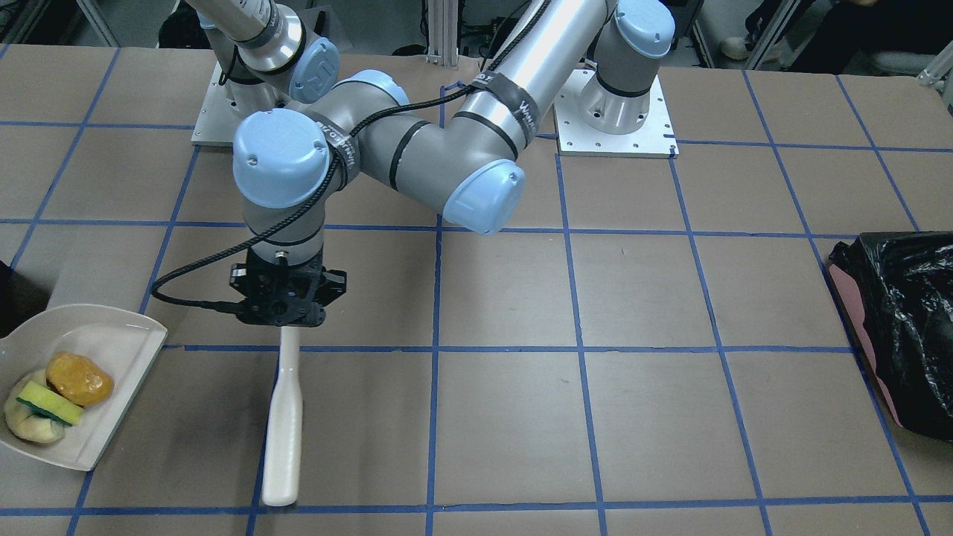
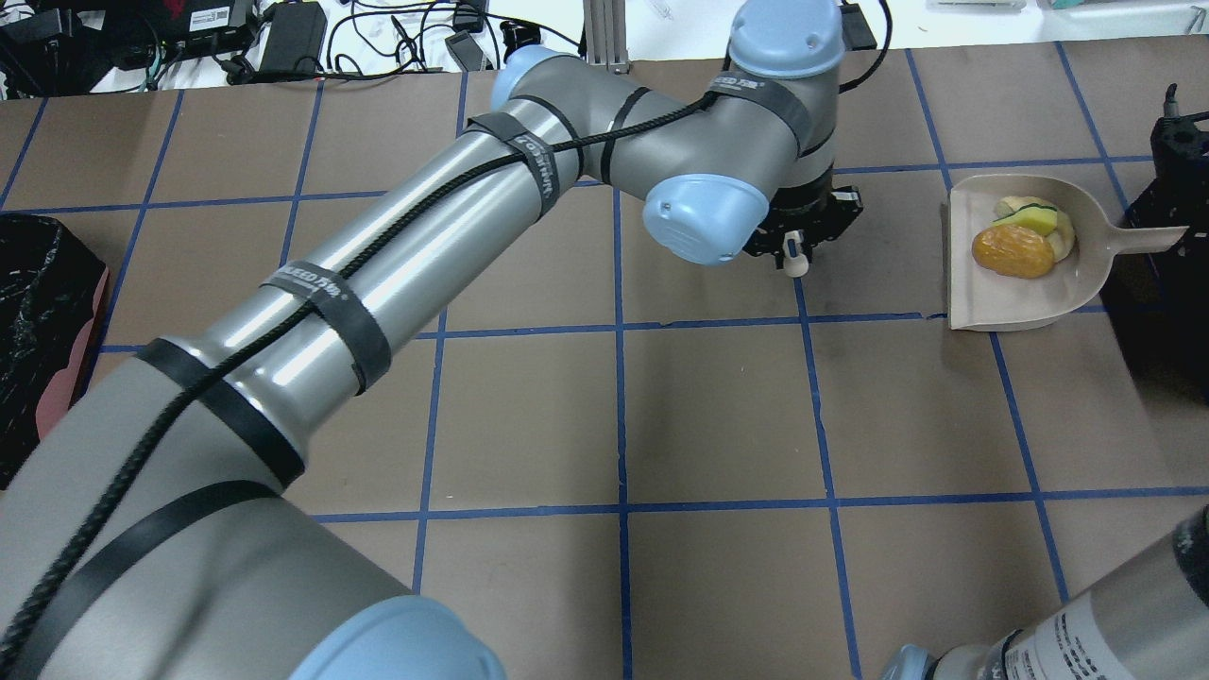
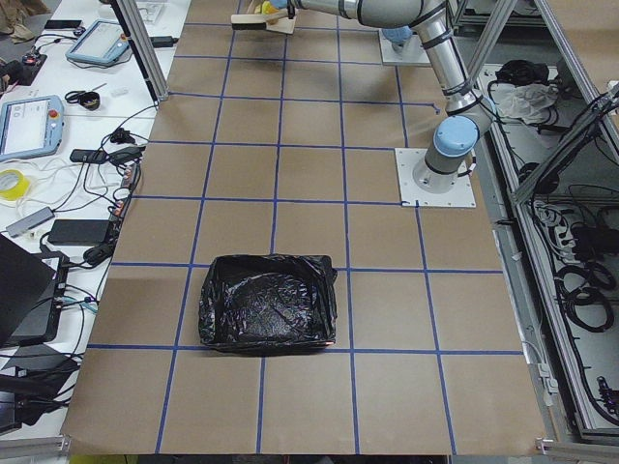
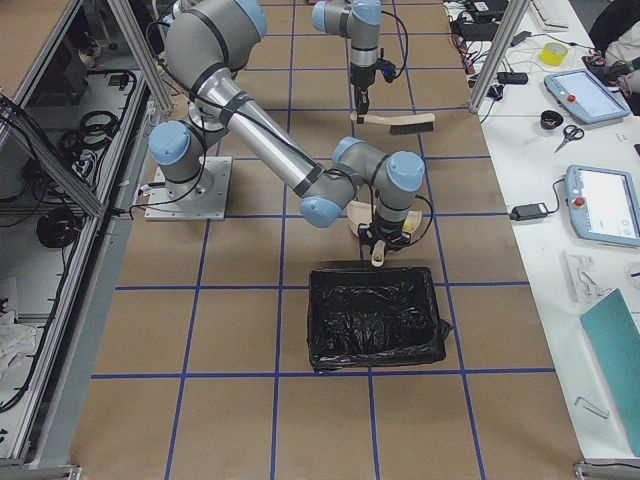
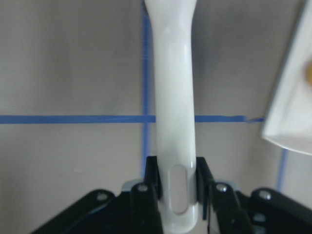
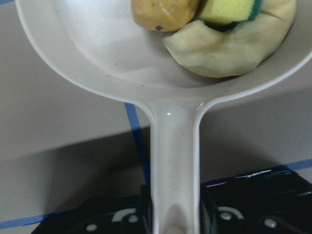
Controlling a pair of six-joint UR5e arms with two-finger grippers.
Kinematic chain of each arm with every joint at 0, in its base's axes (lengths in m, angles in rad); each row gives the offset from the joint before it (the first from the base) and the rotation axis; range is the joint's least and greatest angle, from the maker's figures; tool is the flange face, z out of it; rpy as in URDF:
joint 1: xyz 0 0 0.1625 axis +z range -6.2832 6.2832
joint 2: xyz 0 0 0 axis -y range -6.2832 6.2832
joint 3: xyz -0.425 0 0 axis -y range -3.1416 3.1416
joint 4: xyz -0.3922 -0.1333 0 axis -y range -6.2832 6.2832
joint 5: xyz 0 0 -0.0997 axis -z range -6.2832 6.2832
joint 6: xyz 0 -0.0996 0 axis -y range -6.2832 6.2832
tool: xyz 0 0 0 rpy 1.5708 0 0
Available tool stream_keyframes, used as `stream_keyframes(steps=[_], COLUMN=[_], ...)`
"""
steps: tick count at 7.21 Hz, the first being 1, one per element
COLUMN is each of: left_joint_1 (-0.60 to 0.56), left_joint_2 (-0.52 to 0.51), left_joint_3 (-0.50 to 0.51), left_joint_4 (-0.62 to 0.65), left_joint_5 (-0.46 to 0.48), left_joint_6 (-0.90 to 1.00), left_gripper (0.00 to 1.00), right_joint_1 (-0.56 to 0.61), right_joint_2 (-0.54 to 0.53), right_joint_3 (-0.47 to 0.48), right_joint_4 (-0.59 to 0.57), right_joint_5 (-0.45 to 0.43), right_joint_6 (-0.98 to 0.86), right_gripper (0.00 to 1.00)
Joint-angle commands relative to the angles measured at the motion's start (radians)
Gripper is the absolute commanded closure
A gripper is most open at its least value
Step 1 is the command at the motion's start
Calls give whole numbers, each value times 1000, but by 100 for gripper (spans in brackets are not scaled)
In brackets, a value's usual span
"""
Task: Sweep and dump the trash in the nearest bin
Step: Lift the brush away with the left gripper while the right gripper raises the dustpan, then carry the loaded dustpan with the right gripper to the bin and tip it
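Observation:
The trash lies in a beige dustpan (image 1: 112, 339): an orange-brown lump (image 1: 80, 378), a yellow sponge wedge with a green edge (image 1: 48, 402) and a beige lump (image 1: 33, 428). My right gripper (image 6: 174, 204) is shut on the dustpan's handle (image 6: 173, 146); it also shows at the overhead view's right edge (image 2: 1166, 222). My left gripper (image 1: 287, 301) is shut on the handle of a white brush (image 1: 283, 432), which lies to the side of the dustpan, apart from it. The wrist view shows the handle (image 5: 170, 97) between the fingers (image 5: 152, 183).
A bin lined with a black bag (image 4: 375, 315) stands just beyond the dustpan on my right side. A second black-bagged bin (image 1: 901, 327) stands at the far left end of the table (image 2: 38, 321). Blue tape lines cross the brown table top.

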Motion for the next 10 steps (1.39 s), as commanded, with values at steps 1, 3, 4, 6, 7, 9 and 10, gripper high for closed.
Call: stream_keyframes(steps=[1, 3, 4, 6, 7, 9, 10], left_joint_1=[42, 40, 36, 31, 30, 10, -8], left_joint_2=[152, 304, 358, 458, 487, 503, 503], left_joint_3=[-249, -483, -557, -721, -768, -785, -787], left_joint_4=[-17, 22, 32, 39, 74, 78, 78], left_joint_5=[109, 116, 116, 111, 81, 35, 35], left_joint_6=[154, 151, 143, 112, 111, 95, 82], left_gripper=[100, 100, 100, 100, 100, 100, 100], right_joint_1=[0, 0, 0, -2, -8, -24, -53], right_joint_2=[-19, -26, -40, -49, -57, -115, -118], right_joint_3=[-2, -10, -10, -11, -13, -52, -112], right_joint_4=[12, 27, 46, 55, 55, 108, 194], right_joint_5=[12, 12, 16, 58, 65, 68, 68], right_joint_6=[3, 3, 3, 4, 4, 4, -2], right_gripper=[100, 100, 100, 100, 100, 100, 100])
